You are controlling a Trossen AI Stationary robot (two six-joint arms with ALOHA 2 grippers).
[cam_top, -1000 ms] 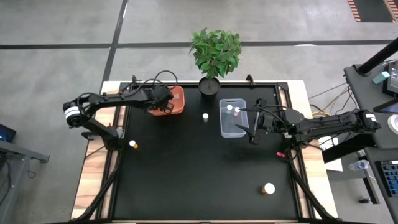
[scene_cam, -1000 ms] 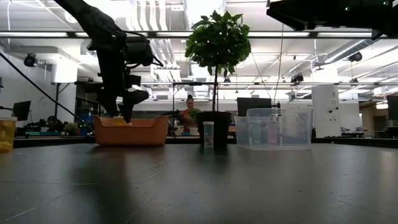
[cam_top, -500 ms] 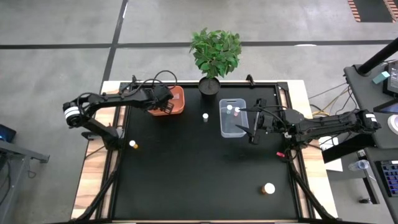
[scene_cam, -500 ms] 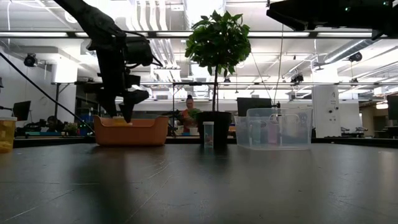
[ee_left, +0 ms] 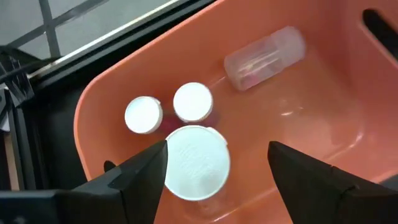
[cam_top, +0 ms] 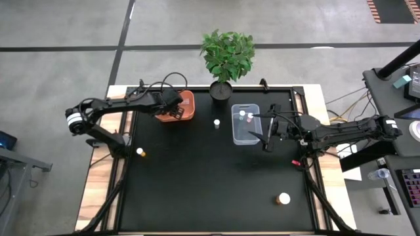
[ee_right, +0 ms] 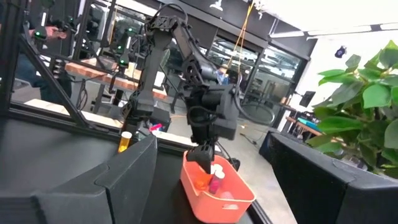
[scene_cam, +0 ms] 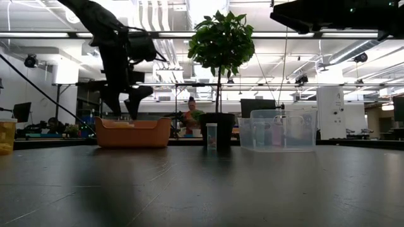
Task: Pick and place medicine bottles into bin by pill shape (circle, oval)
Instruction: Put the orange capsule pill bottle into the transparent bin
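My left gripper (ee_left: 214, 155) hangs open over the orange bin (cam_top: 186, 105), fingers slanting down. A bottle with a wide white cap (ee_left: 196, 163) stands upright on the bin floor between the fingers, with a gap beside it. Two smaller white-capped bottles (ee_left: 193, 101) and a clear bottle lying on its side (ee_left: 264, 50) are also in the bin. My right gripper (cam_top: 265, 136) waits open beside the clear bin (cam_top: 245, 124), which holds two bottles (cam_top: 241, 114). Loose bottles stand on the black table: one mid-table (cam_top: 216, 122), one left (cam_top: 140, 152), one near right (cam_top: 283, 198).
A potted green plant (cam_top: 227, 56) stands at the far edge between the two bins. The black mat (cam_top: 210, 177) has open room in its near half. In the low view the mid-table bottle (scene_cam: 211, 135) stands in front of the plant pot.
My left gripper has opened wider above the orange bin while staying in place. The wide-capped bottle now stands on the bin floor between its fingers.
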